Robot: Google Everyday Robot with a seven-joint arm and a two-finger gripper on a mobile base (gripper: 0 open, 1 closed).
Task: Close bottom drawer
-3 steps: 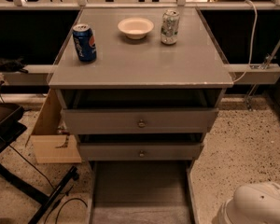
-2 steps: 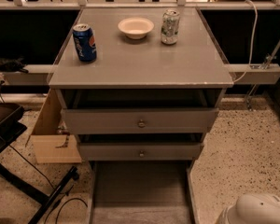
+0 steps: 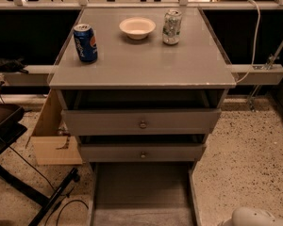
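The bottom drawer [image 3: 141, 192] of the grey cabinet [image 3: 141, 67] is pulled far out towards me. Its long plain grey tray runs to the bottom edge of the camera view, and its front and knob are cut off there. Above it, the two wider grey drawers [image 3: 141, 121] [image 3: 141, 152] stand slightly open, each with a small round knob. Only a white rounded part of my arm [image 3: 254, 217] shows in the bottom right corner, to the right of the tray. The gripper itself is out of view.
On the cabinet top stand a blue soda can [image 3: 85, 42], a white bowl [image 3: 137, 27] and a green-white can [image 3: 171, 27]. A cardboard box [image 3: 52, 135] leans at the cabinet's left. Black chair legs and cables [image 3: 47, 197] lie at the lower left. Speckled floor [image 3: 245, 164] lies to the right.
The white arm part at the bottom right has sunk lower, so less of it shows. The drawers and the things on top have not moved.
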